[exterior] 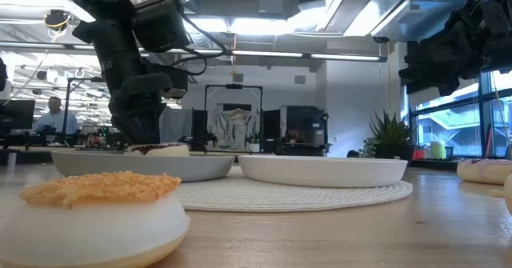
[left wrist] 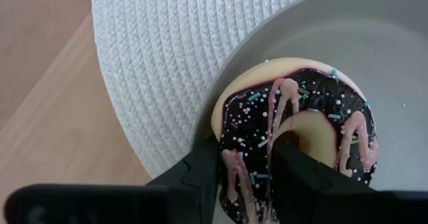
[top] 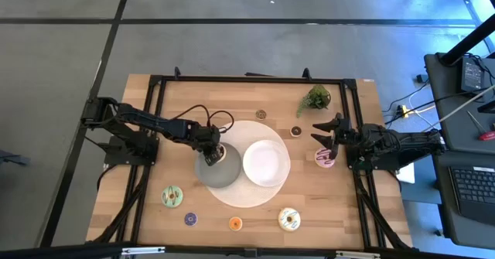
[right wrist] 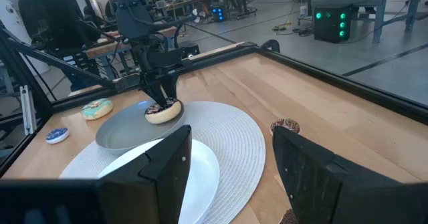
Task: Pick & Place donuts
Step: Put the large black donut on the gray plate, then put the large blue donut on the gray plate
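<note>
The wooden table (top: 155, 120) carries a big round woven mat (top: 246, 197) at its middle, and on that mat sit the two dishes that look meant to receive things: the white plate (top: 267, 163) toward the right edge and the grey plate (top: 220, 172) toward the left edge. Over the grey plate reaches the left gripper (top: 218, 150), clenched on the chocolate donut (left wrist: 294, 137) with one finger through the hole and the other outside the ring, the donut resting at the plate's back rim, so this reads as the placing step with only the let-go to come. Out by the table's right edge hangs the right gripper (top: 331, 129), its fingers spread and empty, just above the pink donut (top: 324, 158), which I judge to be its next pick. The rest wait where they lie: the green donut (top: 172, 196) toward the front left corner, the cream donut (top: 288, 219) by the front edge right of centre, the purple mini (top: 190, 219) and orange mini (top: 235, 223) along the front edge between them, and the two brown minis (top: 261, 114) (top: 296, 131) toward the back edge, near the little green plant (top: 315, 98), which stands clear of the work
</note>
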Controlling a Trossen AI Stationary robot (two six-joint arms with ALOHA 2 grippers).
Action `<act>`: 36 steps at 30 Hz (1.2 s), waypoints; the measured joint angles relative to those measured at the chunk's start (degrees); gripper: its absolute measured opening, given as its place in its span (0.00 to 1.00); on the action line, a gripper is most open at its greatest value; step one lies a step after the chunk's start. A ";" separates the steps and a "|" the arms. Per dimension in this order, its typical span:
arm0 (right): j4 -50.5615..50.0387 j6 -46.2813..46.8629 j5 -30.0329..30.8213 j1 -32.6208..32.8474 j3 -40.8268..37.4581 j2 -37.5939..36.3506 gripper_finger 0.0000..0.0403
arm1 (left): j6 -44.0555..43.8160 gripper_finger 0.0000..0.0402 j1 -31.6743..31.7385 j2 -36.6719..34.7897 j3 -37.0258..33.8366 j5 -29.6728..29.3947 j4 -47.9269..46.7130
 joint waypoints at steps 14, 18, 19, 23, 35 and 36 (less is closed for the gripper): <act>-0.01 -0.18 0.00 0.01 -0.02 0.00 0.52 | 0.03 0.51 0.61 -3.99 2.38 1.60 -3.71; -0.02 -0.17 0.00 0.01 0.00 0.01 0.52 | 0.98 0.52 1.40 -6.88 5.20 0.77 -10.37; -0.02 -0.17 0.00 0.00 0.00 0.00 0.52 | 0.96 0.51 1.54 -7.72 6.05 0.13 -12.66; -0.02 -0.17 0.00 0.01 -0.01 0.00 0.52 | -0.36 0.52 1.10 -11.42 8.48 -0.87 -18.44; -0.03 -1.55 0.00 0.01 0.00 0.00 0.52 | -27.51 0.51 -19.97 -17.44 8.94 -3.26 -30.10; -0.02 -1.53 0.00 0.02 -0.02 0.00 0.52 | -28.97 0.51 -22.08 -17.30 8.94 -3.08 -30.63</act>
